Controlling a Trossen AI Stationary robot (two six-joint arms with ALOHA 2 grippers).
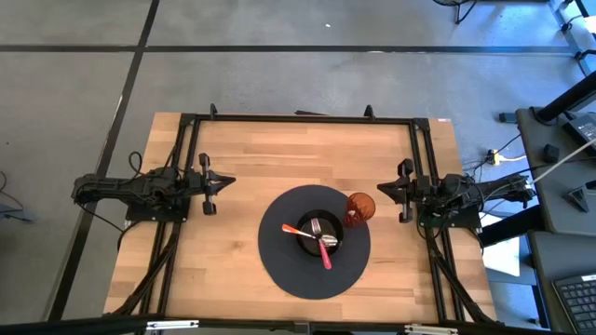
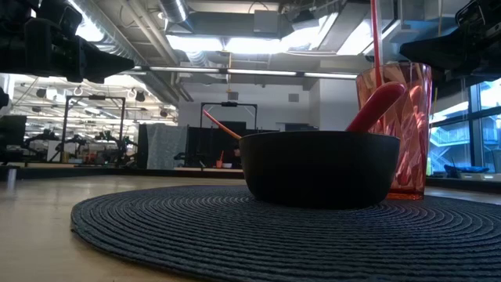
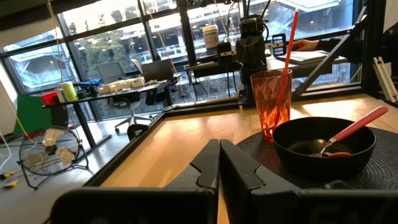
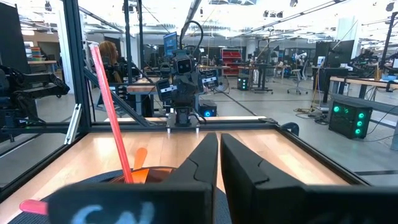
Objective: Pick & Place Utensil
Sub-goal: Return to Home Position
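pink fork [image 1: 325, 253] and orange spoon [image 1: 293, 228] lie in the black bowl [image 1: 336, 233] on the round mat [image 1: 279, 265], middle of the bench [image 1: 251, 158]; the orange straw [image 3: 287, 43] stands in the red cup [image 1: 361, 207] just beside it. my left fingers [image 3: 215, 158] and right fingers [image 4: 214, 152] are closed on nothing, at the bench's two sides. a careless swing of my right arm could clip the nearby cup. from above, the straw barely shows.

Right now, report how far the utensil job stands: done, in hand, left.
Done: the orange spoon and pink fork lie in the black bowl, and the orange straw stands in the orange cup beside it. In hand: nothing; the left gripper and right gripper sit shut and empty at the sides of the table. Left: no loose utensil shows, so probably nothing.
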